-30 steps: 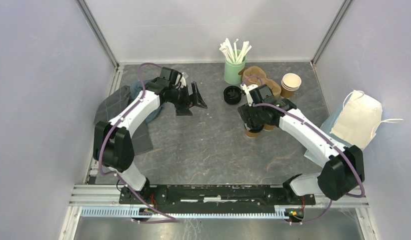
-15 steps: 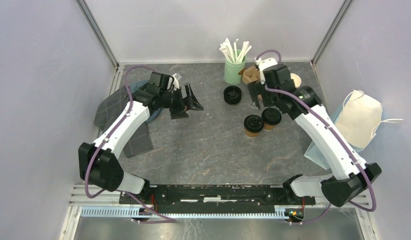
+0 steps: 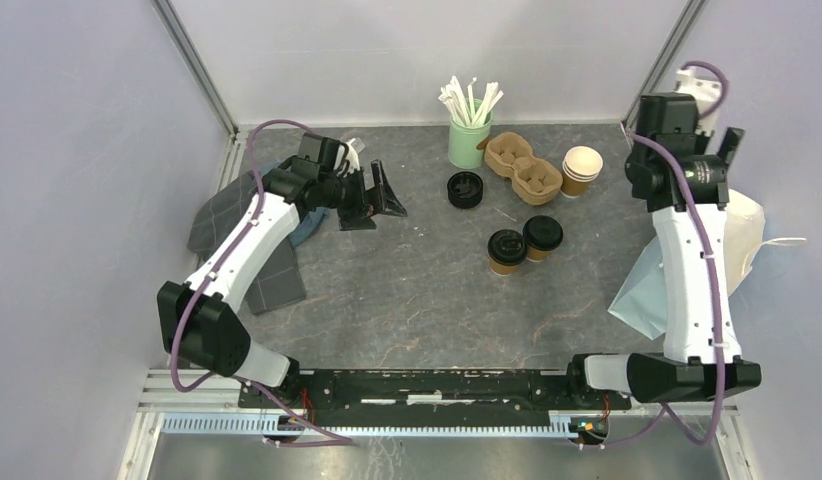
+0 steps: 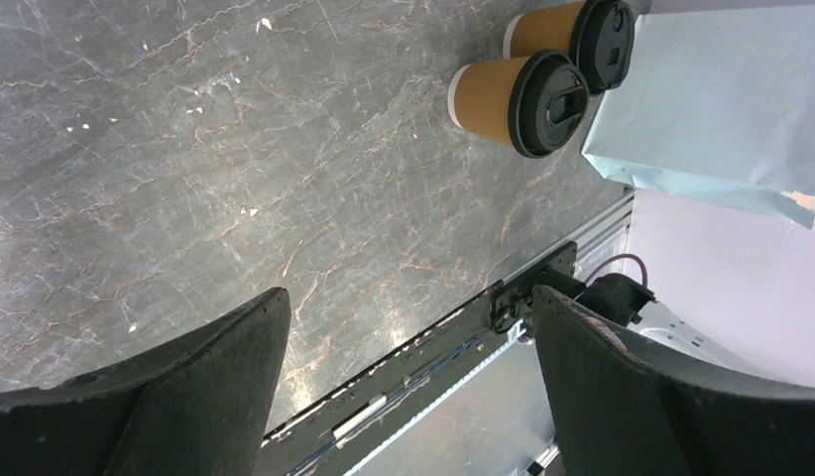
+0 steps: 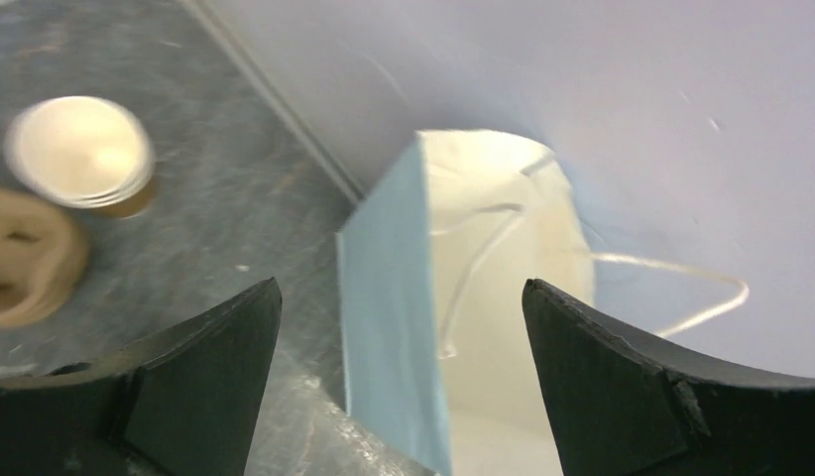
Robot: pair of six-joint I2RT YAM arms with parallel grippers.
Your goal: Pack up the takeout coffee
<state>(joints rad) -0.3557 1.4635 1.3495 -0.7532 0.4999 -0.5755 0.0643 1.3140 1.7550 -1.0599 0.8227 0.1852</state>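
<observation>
In the middle of the table, a little to the right, two brown coffee cups with black lids stand upright and touch each other. They are the near cup and the far cup.

Behind them, near the back wall, I can see a brown cup tray. A stack of black lids sits to its left, and a stack of open cups is just beside it on the right. A green pot full of white straws stands at the back.

A paper bag with string handles is at the right edge of the table. The right end effector hangs up high behind and to the left of its open mouth. Its fingers are spread wide and pinch nothing.

The left end effector is at the back left, well apart from the cups. Its fingers are spread wide too, with nothing between them. A grey cloth lies under that arm.
</observation>
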